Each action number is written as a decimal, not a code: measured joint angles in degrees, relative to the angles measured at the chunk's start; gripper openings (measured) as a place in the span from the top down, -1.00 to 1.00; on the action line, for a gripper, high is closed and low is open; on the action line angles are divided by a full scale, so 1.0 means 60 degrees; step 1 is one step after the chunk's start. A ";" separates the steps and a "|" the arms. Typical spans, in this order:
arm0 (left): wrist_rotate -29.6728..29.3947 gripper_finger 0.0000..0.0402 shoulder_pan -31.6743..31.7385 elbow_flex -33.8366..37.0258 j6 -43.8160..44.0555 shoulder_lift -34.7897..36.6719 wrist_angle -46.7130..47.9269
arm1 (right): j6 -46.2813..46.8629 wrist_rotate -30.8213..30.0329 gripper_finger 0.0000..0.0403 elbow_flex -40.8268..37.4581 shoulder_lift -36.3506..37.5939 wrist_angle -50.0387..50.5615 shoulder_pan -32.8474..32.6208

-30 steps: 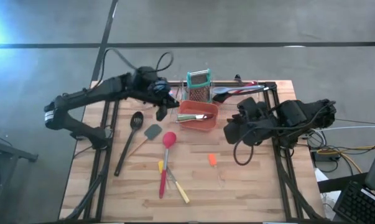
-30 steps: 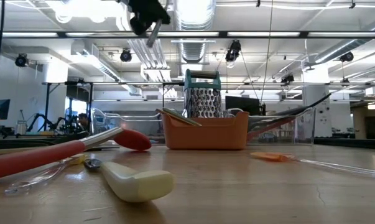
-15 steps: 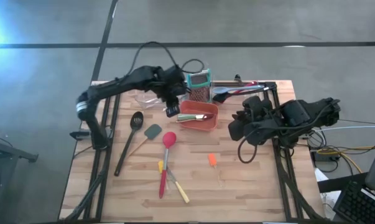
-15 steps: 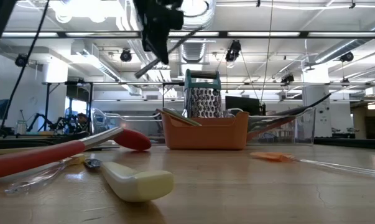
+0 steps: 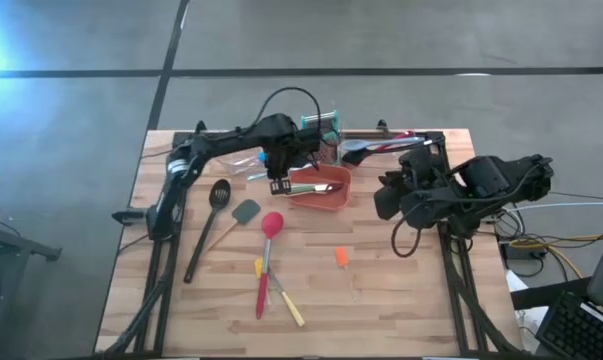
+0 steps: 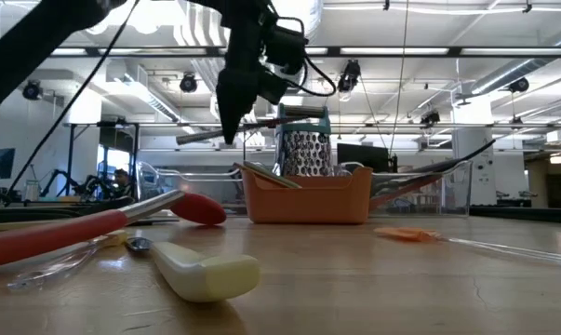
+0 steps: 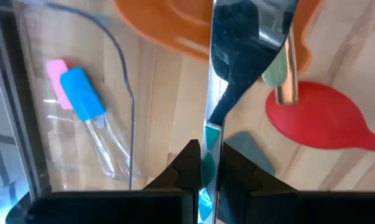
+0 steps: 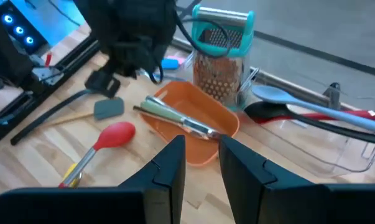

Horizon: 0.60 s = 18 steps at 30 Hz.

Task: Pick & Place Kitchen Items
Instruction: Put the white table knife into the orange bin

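High view: the left gripper [image 5: 278,183] has swung over to the orange bin [image 5: 333,196], fingers clamped on a metal utensil [image 6: 206,136] — drop seems near — while the right gripper [image 5: 383,203], part-open, waits beside the bin.

left hand [image 5: 278,183] beside bin [image 5: 318,198], utensils [image 5: 267,262] scattered

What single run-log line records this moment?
left claw: shut on metal utensil, above orange bin | right claw: open, waiting at table's right | red spoon: on table

metal utensil [image 7: 213,93]: level, above bin, held in left gripper [image 5: 278,184] | red spoon [image 5: 270,232], black spoon [image 5: 213,205], grey spatula [image 5: 243,213], yellow knife [image 5: 293,314], orange scraper [image 5: 341,258]: flat on table
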<state>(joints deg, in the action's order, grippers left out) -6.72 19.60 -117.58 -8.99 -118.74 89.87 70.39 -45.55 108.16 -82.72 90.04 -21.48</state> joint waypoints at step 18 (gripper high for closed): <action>-0.0836 0.83 -0.0724 -0.1641 -0.0295 -0.1484 -0.0325 | -0.0594 -0.0871 0.60 -0.0029 0.0037 -0.0004 0.0018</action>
<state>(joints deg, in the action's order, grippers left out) -11.74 15.26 -127.43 -10.76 -127.64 87.92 66.83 -50.77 107.98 -82.50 90.02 -21.37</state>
